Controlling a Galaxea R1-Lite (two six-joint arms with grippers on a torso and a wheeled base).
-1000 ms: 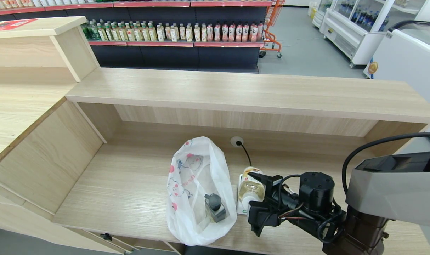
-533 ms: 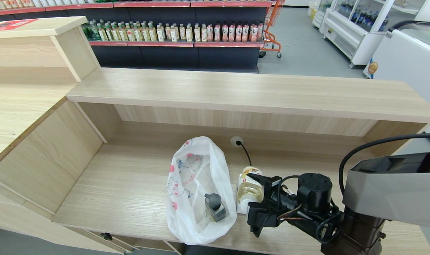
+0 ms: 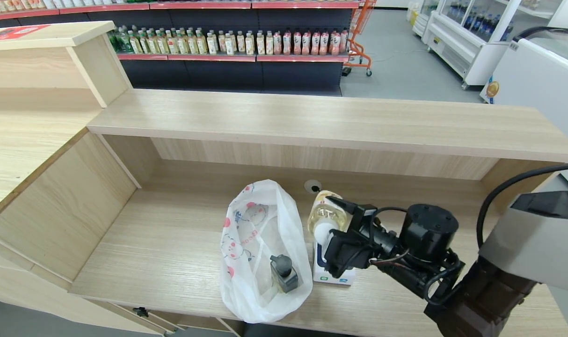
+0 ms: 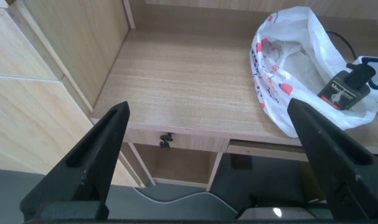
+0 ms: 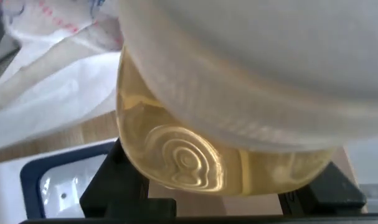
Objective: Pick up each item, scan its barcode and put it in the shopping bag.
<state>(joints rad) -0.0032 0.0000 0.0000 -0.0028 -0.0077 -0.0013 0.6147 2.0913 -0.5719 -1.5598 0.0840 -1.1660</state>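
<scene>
— Where is the bottle (image 3: 322, 214)?

— In the right pincer (image 3: 334, 225). Its black fingers (image 3: 345, 204) are clamped on either side of the clear body, which holds yellowish liquid. The white cap end faces the wrist.

— Is it down on the tabletop (image 3: 171, 243)?

— No, it is held over a flat white and blue device (image 3: 334, 276) that lies on the tabletop, just beside the shopping bag (image 3: 246, 234). The right wrist view has the bottle (image 5: 195, 155) close up between the two fingers, with the device (image 5: 51, 183) and the bag's white plastic (image 5: 45, 87) beyond it.

— And the bag?

— It stands open near the front edge, white with red and blue prints. A dark bottle with a black cap (image 3: 284, 274) is inside, at the bottom.

— The left arm?

— The left pincer (image 4: 207, 106) hangs off the front edge of the tabletop (image 4: 182, 87), jaws spread wide with nothing between them. The bag (image 4: 282, 74) and the dark bottle (image 4: 345, 90) show farther off from there.
</scene>
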